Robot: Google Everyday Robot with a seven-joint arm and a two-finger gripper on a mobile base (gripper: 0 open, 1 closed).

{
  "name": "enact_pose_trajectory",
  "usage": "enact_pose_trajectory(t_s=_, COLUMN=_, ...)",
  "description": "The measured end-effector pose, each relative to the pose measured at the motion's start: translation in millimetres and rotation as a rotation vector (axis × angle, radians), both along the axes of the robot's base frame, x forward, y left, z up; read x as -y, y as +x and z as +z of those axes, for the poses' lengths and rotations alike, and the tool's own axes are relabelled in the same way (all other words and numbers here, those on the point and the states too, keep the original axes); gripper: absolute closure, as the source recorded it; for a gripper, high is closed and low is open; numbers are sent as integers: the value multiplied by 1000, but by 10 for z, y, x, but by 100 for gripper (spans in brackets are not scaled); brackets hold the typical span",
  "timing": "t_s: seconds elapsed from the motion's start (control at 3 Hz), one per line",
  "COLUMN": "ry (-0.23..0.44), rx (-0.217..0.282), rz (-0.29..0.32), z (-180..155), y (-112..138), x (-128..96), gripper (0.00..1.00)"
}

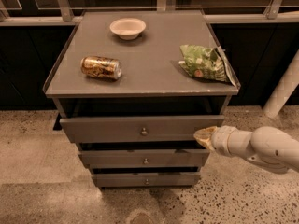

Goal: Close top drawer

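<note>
The top drawer is a wide grey front panel with a small round metal knob at its centre. It stands pulled out from the grey cabinet, with a dark gap above it. My gripper comes in from the right on a white arm. Its tip is at the right end of the drawer front, at or very near the panel. Two shorter grey drawer fronts sit below, also slightly out.
On the cabinet top lie a white bowl at the back, a can on its side at left and a green chip bag at right. A white post stands at right. Speckled floor surrounds the cabinet.
</note>
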State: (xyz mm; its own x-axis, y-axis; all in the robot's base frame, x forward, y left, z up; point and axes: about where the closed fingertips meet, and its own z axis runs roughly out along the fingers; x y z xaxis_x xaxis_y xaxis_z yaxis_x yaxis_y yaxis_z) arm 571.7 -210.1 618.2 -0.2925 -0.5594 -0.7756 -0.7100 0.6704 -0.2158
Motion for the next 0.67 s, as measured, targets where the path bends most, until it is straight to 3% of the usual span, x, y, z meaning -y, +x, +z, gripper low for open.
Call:
enact_pose_trajectory(t_s=0.33, ry=12, rx=-20, rz=57, z=167, y=-314, x=220, gripper=35)
enact_pose_trajectory(t_s=0.67, ry=40, rx=-66, rz=124, z=130, y=-487, x=78, gripper=12)
